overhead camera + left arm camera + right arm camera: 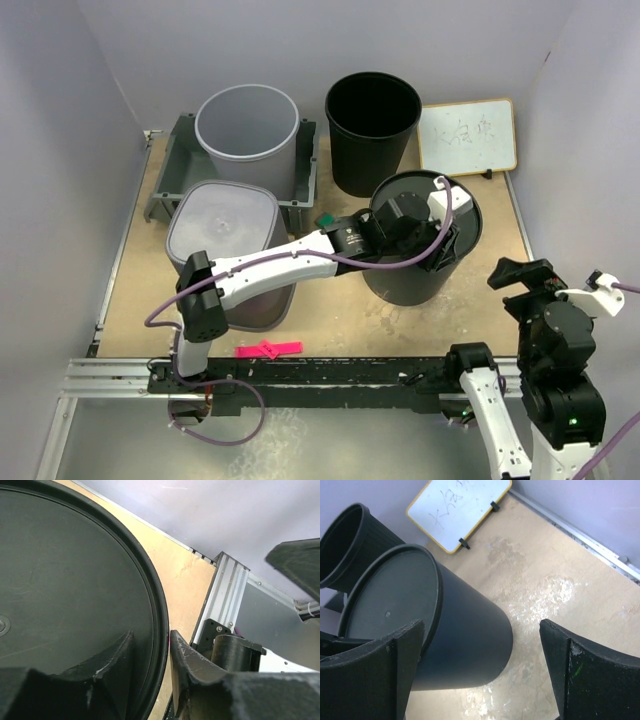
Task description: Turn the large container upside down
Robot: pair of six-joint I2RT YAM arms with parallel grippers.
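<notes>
Workspace seen from above: a pale wooden desk (330, 315) enclosed by white walls, with two robot arms mounted at its near edge.

The large container (405, 282), a tall black bucket, stands at centre right of the desk. It is upside down, its mouth on the desk and its flat round base facing up. The base has a raised rim around its edge.

The left arm reaches diagonally across the desk to the top of this bucket. In the left wrist view, the left tool (151, 635) is narrowed onto the raised rim, one of its fingers (115, 655) pressed inside the rim on the flat base and the other against the outside.

The right arm is folded near the right edge of the desk, apart from the bucket. The right tool (481, 625) is spread wide and holds nothing. Its camera looks down on the bucket's side wall and base.

Behind the large container, a second black bucket (372, 130) stands upright with its mouth open. To its right a small whiteboard (466, 135) with a yellow frame stands upright, faint marks on it. At rear left, a pale grey bucket (247, 125) sits in a dark grey tray (170, 165). A square translucent tub (222, 225) sits in front of the tray, partly under the left arm. A pink object (268, 349) lies near the front edge.
</notes>
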